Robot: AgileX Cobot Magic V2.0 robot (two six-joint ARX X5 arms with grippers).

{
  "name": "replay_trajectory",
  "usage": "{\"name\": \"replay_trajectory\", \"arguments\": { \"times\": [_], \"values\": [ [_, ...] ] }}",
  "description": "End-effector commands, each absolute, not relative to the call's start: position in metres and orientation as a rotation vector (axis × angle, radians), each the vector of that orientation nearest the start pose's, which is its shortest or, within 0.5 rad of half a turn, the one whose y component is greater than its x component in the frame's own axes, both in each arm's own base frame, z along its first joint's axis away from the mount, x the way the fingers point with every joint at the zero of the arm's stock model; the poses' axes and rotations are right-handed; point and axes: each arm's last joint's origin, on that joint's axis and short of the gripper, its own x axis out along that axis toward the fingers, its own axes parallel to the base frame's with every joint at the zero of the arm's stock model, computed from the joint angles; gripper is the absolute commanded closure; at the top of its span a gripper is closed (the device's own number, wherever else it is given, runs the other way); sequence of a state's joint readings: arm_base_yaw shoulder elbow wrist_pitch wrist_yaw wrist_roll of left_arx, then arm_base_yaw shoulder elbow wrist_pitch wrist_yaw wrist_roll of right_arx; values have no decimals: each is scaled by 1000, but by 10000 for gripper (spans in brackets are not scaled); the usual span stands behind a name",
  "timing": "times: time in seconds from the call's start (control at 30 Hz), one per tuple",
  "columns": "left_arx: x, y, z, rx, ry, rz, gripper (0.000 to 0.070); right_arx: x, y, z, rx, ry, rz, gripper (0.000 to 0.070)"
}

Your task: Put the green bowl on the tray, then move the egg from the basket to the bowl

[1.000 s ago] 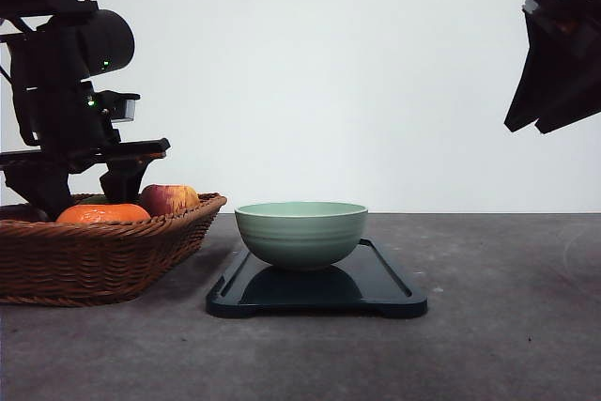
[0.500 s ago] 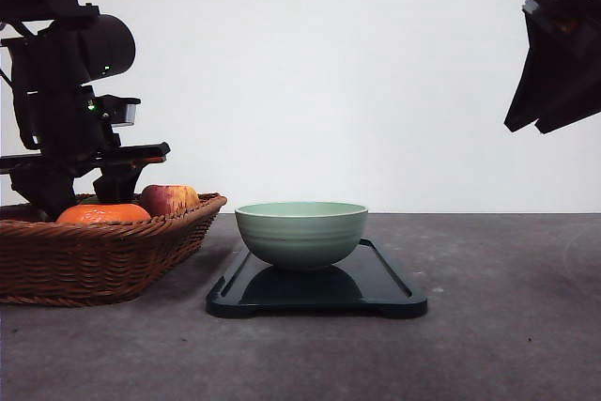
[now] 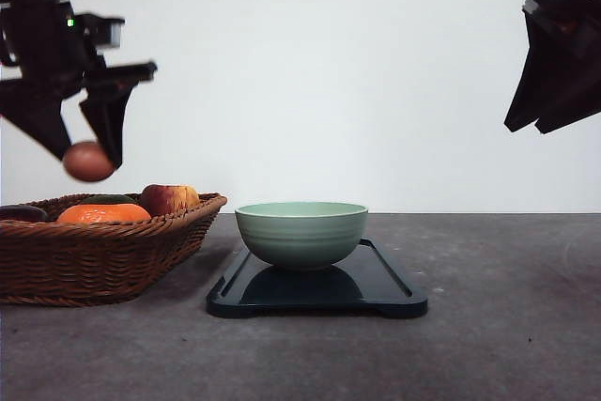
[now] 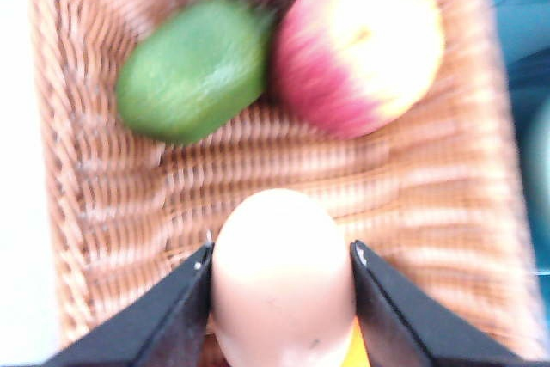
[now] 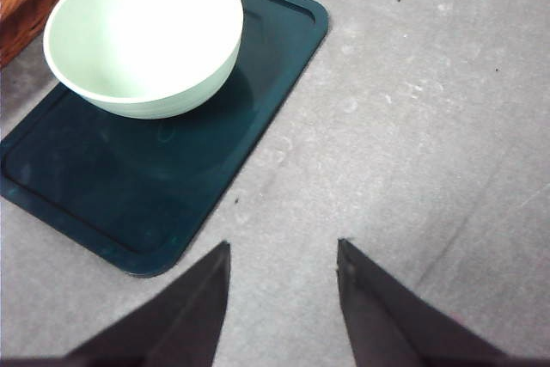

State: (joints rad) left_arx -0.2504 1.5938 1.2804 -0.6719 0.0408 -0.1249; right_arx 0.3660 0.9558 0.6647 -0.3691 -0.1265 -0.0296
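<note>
Your left wrist cam is blurred, and the egg [image 4: 282, 285] is cut off at the frame edge. Left gripper [image 3: 86, 159] is clamped on the egg, fingers [image 4: 176, 311] pressing both sides, held in the air above the basket [image 3: 103, 255]. Basket contents: apple [image 4: 359, 45], green fruit [image 4: 192, 70], orange [image 3: 103, 214]. Green bowl [image 3: 300, 233] sits on the tray [image 3: 390, 279], just beside the basket. Right gripper [image 5: 282, 298] hangs high over bare table [image 5: 430, 126], fingers apart, holding nothing.

Woven wicker basket [image 3: 103, 255], glossy dark tray [image 3: 385, 279] (mirrors bowl), smooth matt green bowl [image 3: 300, 232], rough grey tabletop [image 3: 507, 345].
</note>
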Motion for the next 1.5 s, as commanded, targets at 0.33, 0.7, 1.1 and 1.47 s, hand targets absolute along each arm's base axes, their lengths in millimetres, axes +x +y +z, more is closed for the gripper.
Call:
{"name": "replay_trajectory", "arguments": {
  "times": [0.33, 0.7, 1.1, 1.47],
  "values": [
    [313, -161, 301, -142, 720, -607, 443, 183, 75, 250, -113, 633, 487, 456],
    [298, -222, 287, 92, 596, -604, 488, 183, 75, 250, -111, 634, 493, 456],
    [321, -245, 225, 136, 707, -603, 482, 183, 75, 250, -110, 634, 494, 456],
    [331, -253, 189, 151, 765, -594, 470, 183, 75, 250, -110, 634, 494, 456]
  ]
}}
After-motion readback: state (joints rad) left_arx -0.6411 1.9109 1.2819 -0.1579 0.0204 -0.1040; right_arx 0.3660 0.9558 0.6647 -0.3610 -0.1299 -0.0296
